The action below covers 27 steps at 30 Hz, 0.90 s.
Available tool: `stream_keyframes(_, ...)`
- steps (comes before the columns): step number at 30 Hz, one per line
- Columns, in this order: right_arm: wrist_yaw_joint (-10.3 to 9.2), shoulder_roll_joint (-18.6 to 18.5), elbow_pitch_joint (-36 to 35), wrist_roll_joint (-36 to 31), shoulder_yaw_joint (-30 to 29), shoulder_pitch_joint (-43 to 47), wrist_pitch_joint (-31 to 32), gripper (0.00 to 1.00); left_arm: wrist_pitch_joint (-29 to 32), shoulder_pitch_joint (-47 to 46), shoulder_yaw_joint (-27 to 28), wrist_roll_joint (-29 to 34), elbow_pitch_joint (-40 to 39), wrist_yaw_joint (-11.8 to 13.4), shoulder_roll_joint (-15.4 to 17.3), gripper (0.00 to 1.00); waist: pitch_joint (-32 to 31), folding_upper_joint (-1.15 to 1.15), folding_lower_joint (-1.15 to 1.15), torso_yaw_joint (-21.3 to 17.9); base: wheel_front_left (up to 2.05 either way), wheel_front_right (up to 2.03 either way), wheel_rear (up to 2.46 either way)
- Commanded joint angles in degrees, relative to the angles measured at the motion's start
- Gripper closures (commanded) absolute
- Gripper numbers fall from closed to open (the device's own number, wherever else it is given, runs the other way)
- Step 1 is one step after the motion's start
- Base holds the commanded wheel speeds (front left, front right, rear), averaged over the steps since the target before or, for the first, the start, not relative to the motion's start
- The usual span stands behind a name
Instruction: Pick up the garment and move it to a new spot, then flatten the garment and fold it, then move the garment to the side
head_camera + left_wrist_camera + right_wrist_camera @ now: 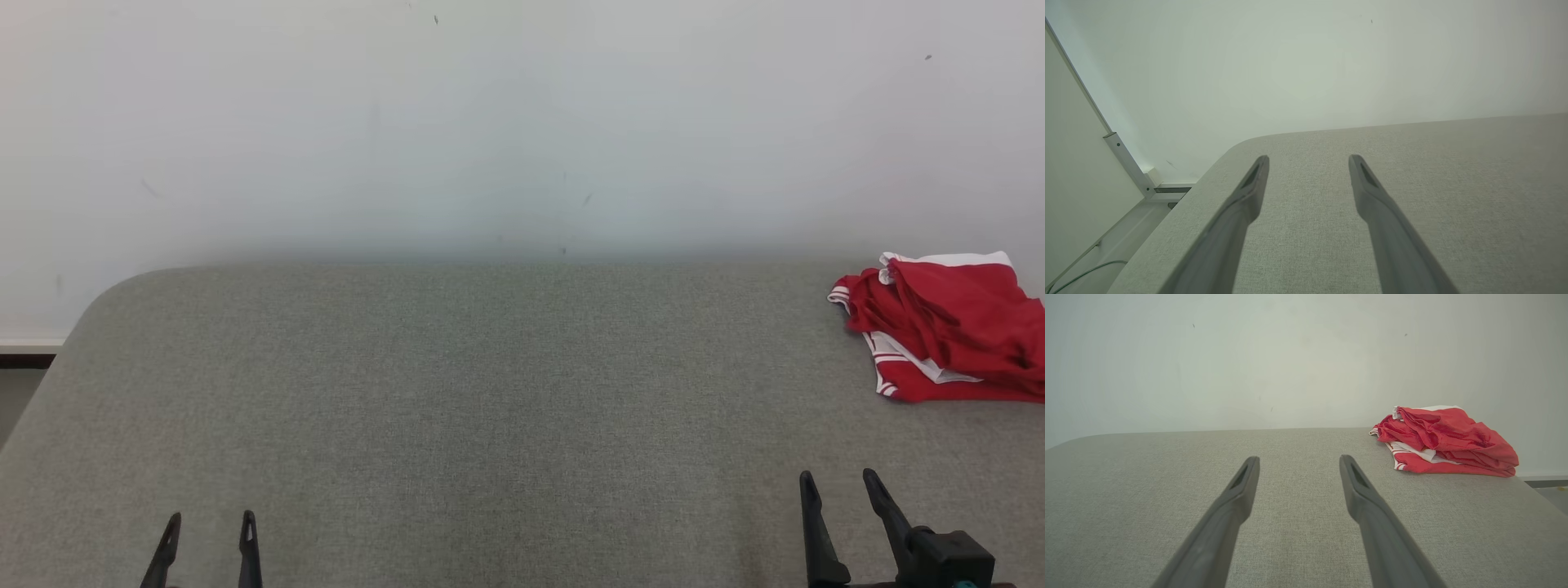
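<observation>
The red garment (947, 327), trimmed in white, lies in a loose, layered heap at the far right corner of the surface (490, 392). That fits either a rough fold set aside or a heap waiting to be fetched. The left fingers (163, 547) and right fingers (814, 523) hover spread and empty at the near edge, well apart from it. No brand, label or writing can be read.

Thin red cloth garment (951, 327), woven grey tabletop (490, 392)
</observation>
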Motion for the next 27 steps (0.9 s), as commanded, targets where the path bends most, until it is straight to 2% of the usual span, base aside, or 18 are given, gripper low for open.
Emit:
stream_keyframes(1, 0.03, 0.3, 0.0, -0.3, 0.3, 0.7, 0.5, 0.0, 0.0, 0.6, -0.3, -0.4, 0.0, -0.5, 0.2, 0.0, -0.1, 0.0, 0.0, 0.0, 0.0, 0.0, 0.0)
stream_keyframes(5, 0.03, 0.3, -0.2, -0.7, 0.8, 1.0, 1.5, 0.0, 0.3, 0.4, -0.7, -0.7, -0.3, -0.9, 0.2, 0.0, -0.2, 0.0, 0.0, 0.0, 0.0, 0.0, 0.0)
stream_keyframes(27, 0.03, 0.3, -7.4, 0.9, 0.7, 2.6, 5.7, 0.0, 1.5, 0.8, -0.5, -2.2, -3.8, 0.5, 0.5, 0.0, 0.4, 0.0, 0.0, -0.7, 0.0, 0.0, 0.0)
